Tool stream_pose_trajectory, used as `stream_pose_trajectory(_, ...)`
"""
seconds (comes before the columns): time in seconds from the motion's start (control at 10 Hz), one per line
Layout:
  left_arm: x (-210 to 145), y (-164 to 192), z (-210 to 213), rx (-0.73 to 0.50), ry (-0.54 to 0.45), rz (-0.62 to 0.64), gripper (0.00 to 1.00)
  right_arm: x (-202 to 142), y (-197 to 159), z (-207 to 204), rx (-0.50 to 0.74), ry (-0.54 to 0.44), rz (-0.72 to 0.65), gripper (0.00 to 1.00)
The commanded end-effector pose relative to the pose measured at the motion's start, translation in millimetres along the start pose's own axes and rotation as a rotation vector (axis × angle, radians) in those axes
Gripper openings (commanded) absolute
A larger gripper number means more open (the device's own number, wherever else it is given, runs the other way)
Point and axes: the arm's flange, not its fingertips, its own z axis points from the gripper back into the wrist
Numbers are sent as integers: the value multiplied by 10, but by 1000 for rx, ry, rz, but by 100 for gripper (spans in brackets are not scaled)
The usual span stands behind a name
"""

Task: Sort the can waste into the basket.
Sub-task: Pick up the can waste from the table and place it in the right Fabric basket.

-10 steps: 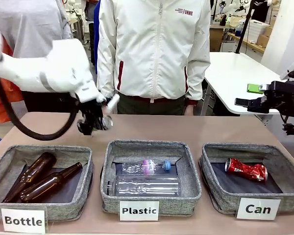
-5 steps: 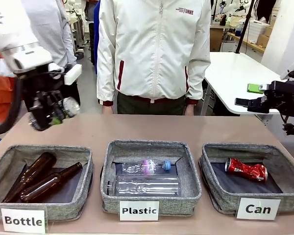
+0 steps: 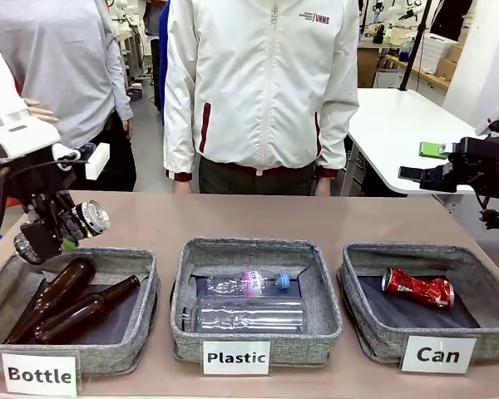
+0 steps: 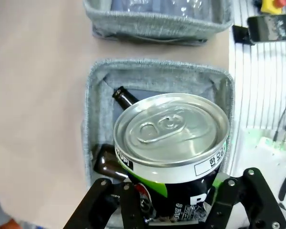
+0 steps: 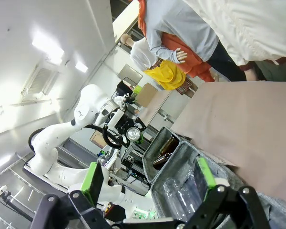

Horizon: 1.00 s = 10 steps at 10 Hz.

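my left hand [image 3: 56, 231] is clamped on the black can [image 3: 89, 218], hanging at about 9 o'clock over the far edge of the "bottle" basket [image 3: 137, 270]; in the wrist view the can [image 4: 174, 148] sits right above the bottles. the red can [image 3: 417, 289] already lies in the "can" basket [image 3: 492, 291] at 3 o'clock. my right hand [image 5: 150, 183] hangs spread apart, holding nothing. risk as i judge it: releasing here drops the can into the wrong bin. count: two cans, two brown bottles [image 3: 71, 303], two plastic bottles [image 3: 249, 301], three baskets.
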Motion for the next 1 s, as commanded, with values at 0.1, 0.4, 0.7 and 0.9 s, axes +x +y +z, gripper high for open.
stream_pose_trajectory(0.1,67,26,124,-4,13,-44,11,34,18,25,6,13,4,100)
stream_pose_trajectory(0.4,351,71,61,-41,-142,-9,16,0,0,0,0,0,0,100)
stream_pose_trajectory(0.7,1897,-130,196,-23,-326,38,16,-179,414,454,-91,71,-90,100)
stream_pose_trajectory(0.9,2952,-179,86,79,-376,38,16,-488,862,1073,-167,107,-118,100)
